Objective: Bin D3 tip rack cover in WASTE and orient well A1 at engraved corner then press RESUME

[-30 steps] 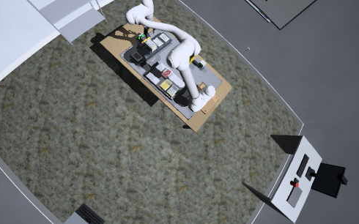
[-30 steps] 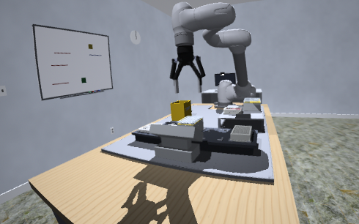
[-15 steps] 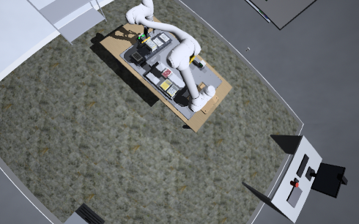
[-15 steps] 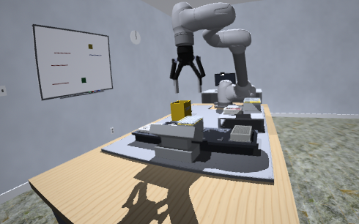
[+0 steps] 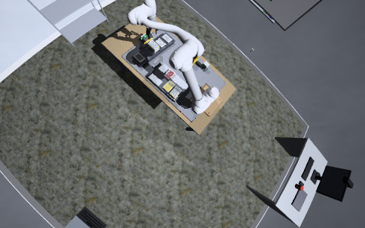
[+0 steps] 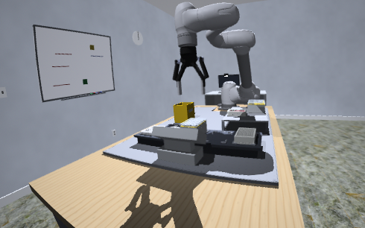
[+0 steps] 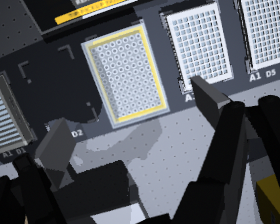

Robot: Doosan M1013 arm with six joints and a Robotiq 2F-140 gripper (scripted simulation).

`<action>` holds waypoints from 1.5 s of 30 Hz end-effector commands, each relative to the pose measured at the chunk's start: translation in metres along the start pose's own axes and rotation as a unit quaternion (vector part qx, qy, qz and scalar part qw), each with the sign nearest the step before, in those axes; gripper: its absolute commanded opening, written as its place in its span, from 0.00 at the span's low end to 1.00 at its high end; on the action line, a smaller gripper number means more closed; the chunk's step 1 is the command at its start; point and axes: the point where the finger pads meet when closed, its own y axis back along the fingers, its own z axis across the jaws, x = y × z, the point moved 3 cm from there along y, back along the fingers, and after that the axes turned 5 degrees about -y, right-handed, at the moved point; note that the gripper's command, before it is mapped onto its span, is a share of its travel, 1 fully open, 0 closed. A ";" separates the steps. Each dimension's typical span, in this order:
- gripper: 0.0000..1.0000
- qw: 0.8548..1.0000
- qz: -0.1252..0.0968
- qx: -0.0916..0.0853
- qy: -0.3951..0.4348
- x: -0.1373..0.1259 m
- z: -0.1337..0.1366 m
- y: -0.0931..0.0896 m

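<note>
The tip rack (image 7: 127, 74) at D3 has a yellow rim and a grey dotted top, and sits slightly turned against the plates beside it. I cannot tell whether a cover lies on it. It also shows in the exterior view (image 6: 193, 122) and from overhead (image 5: 153, 45). My gripper (image 6: 191, 89) hangs high above the deck, open and empty. Its fingers frame the deck in front of D2 to D4. The yellow waste bin (image 6: 183, 112) stands upright on the deck and shows at the right edge of the wrist view (image 7: 273, 209).
Two open white well plates (image 7: 199, 39) (image 7: 265, 19) sit right of the rack. A ribbed reservoir (image 7: 6, 119) sits at the far left, with an empty position between it and the rack. A grey panel housing (image 6: 181, 139) stands at the deck's near end.
</note>
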 end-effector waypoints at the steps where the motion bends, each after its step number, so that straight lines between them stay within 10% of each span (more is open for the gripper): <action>1: 0.77 1.000 -0.001 0.002 -0.002 0.000 -0.002 -0.001; 45: 0.77 1.000 -0.001 0.002 -0.002 0.000 -0.002 -0.031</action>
